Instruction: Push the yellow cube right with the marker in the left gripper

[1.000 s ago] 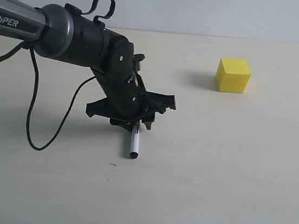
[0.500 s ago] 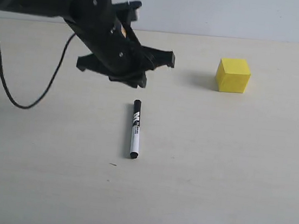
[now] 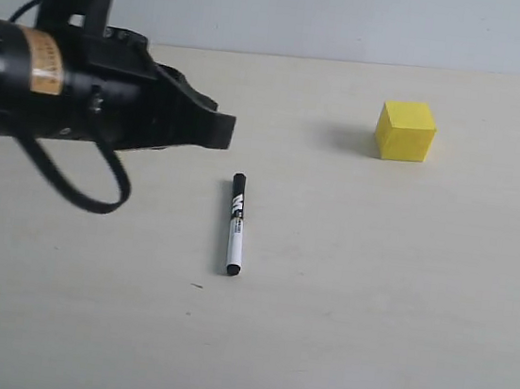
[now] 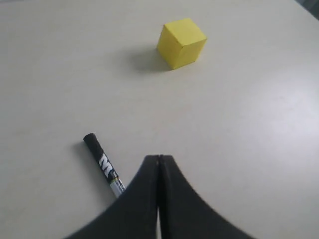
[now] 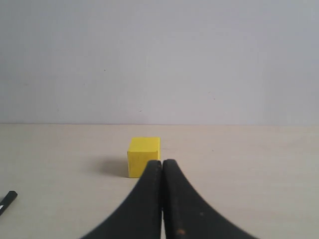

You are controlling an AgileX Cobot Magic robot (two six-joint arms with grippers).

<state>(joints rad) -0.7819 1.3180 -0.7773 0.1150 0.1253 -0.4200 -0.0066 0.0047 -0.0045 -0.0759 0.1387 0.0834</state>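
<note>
The marker (image 3: 235, 225) lies flat on the table, black cap pointing away, with nothing holding it. My left gripper (image 3: 225, 131) hangs above the table to the marker's left, shut on nothing. In the left wrist view its closed fingertips (image 4: 159, 157) hover over the marker (image 4: 102, 163), whose lower barrel they hide. The yellow cube (image 3: 405, 131) rests untouched at the far right, well apart from the marker; the left wrist view also shows the cube (image 4: 181, 43). My right gripper (image 5: 162, 162) is shut and empty, partly covering the cube (image 5: 139, 154). The marker's end (image 5: 7, 200) shows at that view's edge.
The beige table (image 3: 369, 312) carries only the marker and the cube. A pale wall (image 3: 358, 17) runs along the table's far edge. A black cable loop (image 3: 79, 196) hangs under the left arm.
My left gripper, down at the marker a second ago, has risen off it and drawn back to the left. The marker stays lying on the table. The cube has not moved.
</note>
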